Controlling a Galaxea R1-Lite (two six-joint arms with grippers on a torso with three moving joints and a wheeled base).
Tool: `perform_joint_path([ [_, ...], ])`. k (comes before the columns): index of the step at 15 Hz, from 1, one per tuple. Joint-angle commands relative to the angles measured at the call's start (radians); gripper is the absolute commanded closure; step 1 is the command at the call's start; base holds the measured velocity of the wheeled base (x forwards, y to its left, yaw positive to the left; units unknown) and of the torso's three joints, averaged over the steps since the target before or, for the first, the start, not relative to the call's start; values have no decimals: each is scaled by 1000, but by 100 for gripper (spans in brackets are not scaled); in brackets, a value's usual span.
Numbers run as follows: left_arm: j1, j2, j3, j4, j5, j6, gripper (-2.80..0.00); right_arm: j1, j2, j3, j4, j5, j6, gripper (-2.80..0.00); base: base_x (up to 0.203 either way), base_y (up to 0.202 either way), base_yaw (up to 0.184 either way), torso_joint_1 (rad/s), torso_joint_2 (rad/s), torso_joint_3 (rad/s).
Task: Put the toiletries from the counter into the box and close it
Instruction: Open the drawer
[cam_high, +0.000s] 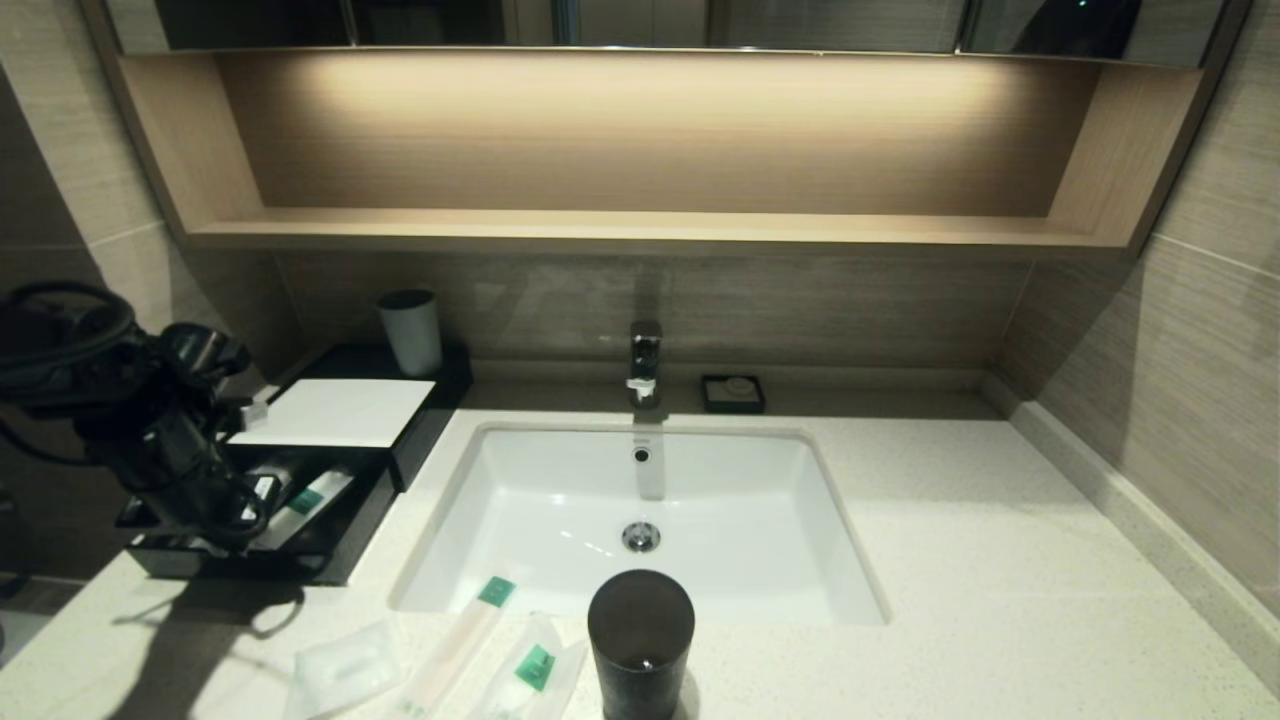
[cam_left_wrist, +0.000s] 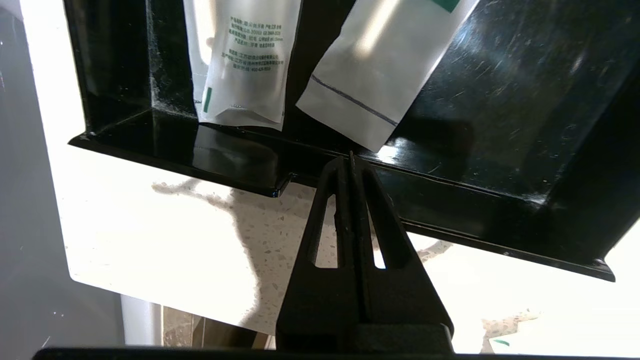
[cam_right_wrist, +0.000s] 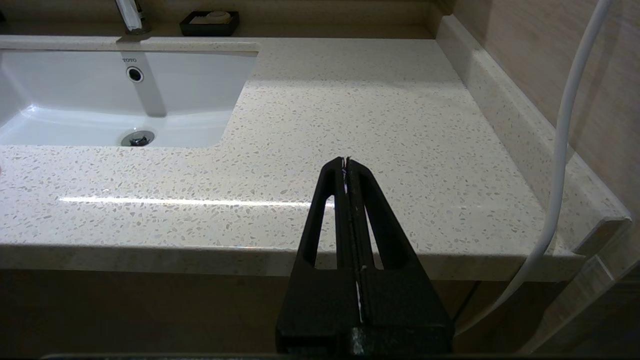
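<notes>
sitting wide across the whole scene, here's the layout from the biggest thing down:

counter (cam_high: 1000, 560): the speckled stone top carries everything, and its near edge, in front of the basin (cam_high: 740, 500), is where the unpacked toiletries wait.

box (cam_high: 335, 412): back left by the wall, white top panel over a black body, with its tray (cam_left_wrist: 450, 210) pulled out toward the robot, presumably so packets can be dropped in from above.

left arm: up over the tray's near edge, right where loading happens.

left gripper (cam_left_wrist: 350, 160): fingers pressed together with nothing between them, the tip just at the tray's front lip; my read is it's either done with a drop or lined up to nudge the tray.

right gripper (cam_right_wrist: 346, 162): pinched closed and empty, parked well above counter height by the counter's right front edge, out of the way.

cup (cam_high: 640, 640): dark cylinder at the near edge, just beside the packets; not for the box, and something to steer round.

packets in tray (cam_left_wrist: 245, 60): two white ones lie flat on the black floor, side by side.

long packet (cam_high: 462, 640): thin, green tag at its far end, on the counter beside the basin's near corner.

green-label packet (cam_high: 532, 668): between the long one and the cup.

square packet (cam_high: 345, 670): furthest left of the three, flat on the counter.

progress: partway by my judgement, three left out and the tray not yet shut.
</notes>
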Motion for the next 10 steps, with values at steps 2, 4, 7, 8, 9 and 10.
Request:
perform_joint_path([
  [2, 1, -27, -20, 2, -2, -3, 0, 0, 0, 2, 0, 0, 0, 0, 0, 0, 0, 0, 0, 0],
  [4, -1, -45, -26, -6, -4, -3, 0, 0, -1, 2, 0, 0, 0, 0, 0, 0, 0, 0, 0, 0],
  [7, -12, -79, -47, -8, -9, -5, 0, 0, 0, 1, 0, 0, 0, 0, 0, 0, 0, 0, 0, 0],
  [8, -17, -90, -57, -8, -10, -14, 0, 0, -1, 2, 0, 0, 0, 0, 0, 0, 0, 0, 0, 0],
  [9, -21, -102, -66, -14, -13, -29, 0, 0, 0, 2, 0, 0, 0, 0, 0, 0, 0, 0, 0, 0],
  [10, -31, -116, -63, -31, -18, -38, 0, 0, 0, 2, 0, 0, 0, 0, 0, 0, 0, 0, 0, 0],
])
